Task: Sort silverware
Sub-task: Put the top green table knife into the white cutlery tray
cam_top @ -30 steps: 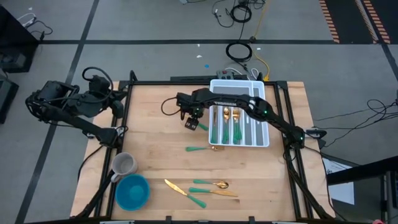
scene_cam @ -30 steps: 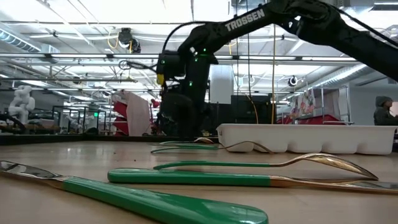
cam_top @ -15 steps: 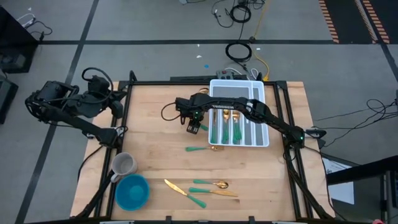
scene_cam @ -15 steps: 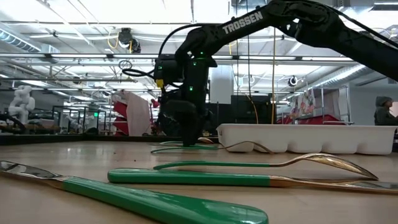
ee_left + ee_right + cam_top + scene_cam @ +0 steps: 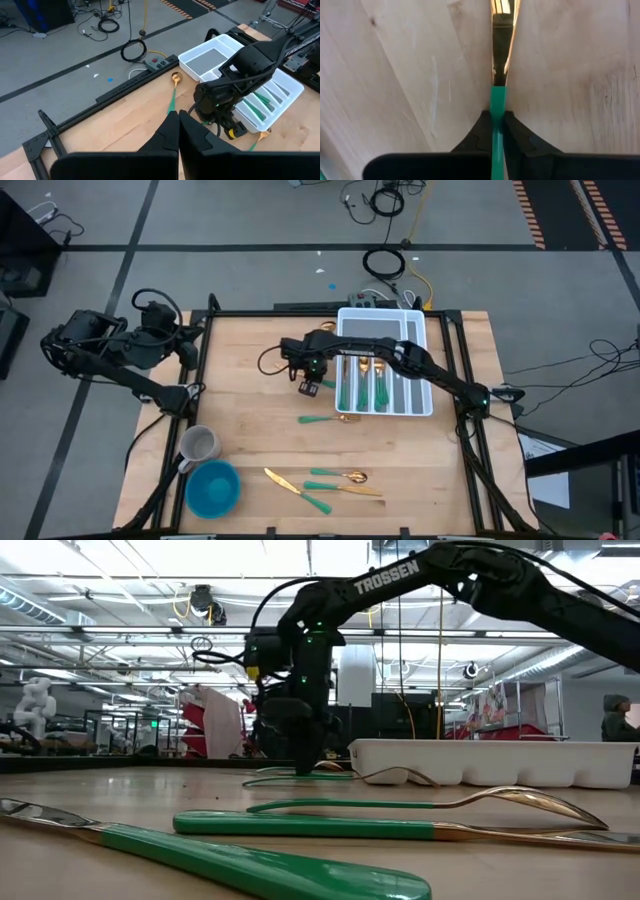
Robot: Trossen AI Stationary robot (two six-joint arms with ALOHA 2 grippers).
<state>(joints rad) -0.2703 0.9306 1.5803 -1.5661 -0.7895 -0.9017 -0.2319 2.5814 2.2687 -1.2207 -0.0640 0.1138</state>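
Standing on a grey concrete floor (image 5: 250,220) strewn with black cables, the pale wood-grain worktop (image 5: 250,440) carries a white compartmented tray (image 5: 420,405) near its far right corner, holding gold-and-teal silverware (image 5: 362,385), with a grey mug (image 5: 200,445) and a round blue bowl (image 5: 212,488) at the near left corner. The right end effector (image 5: 497,125) is down on the wood just left of the tray, its dark fingers pinched shut on the slim teal handle of a gold-headed utensil (image 5: 500,75) lying flat. More pieces (image 5: 325,483) lie near the front edge, a fork (image 5: 325,418) at mid-worktop, and the left end effector (image 5: 178,132) hangs closed beyond the left edge.
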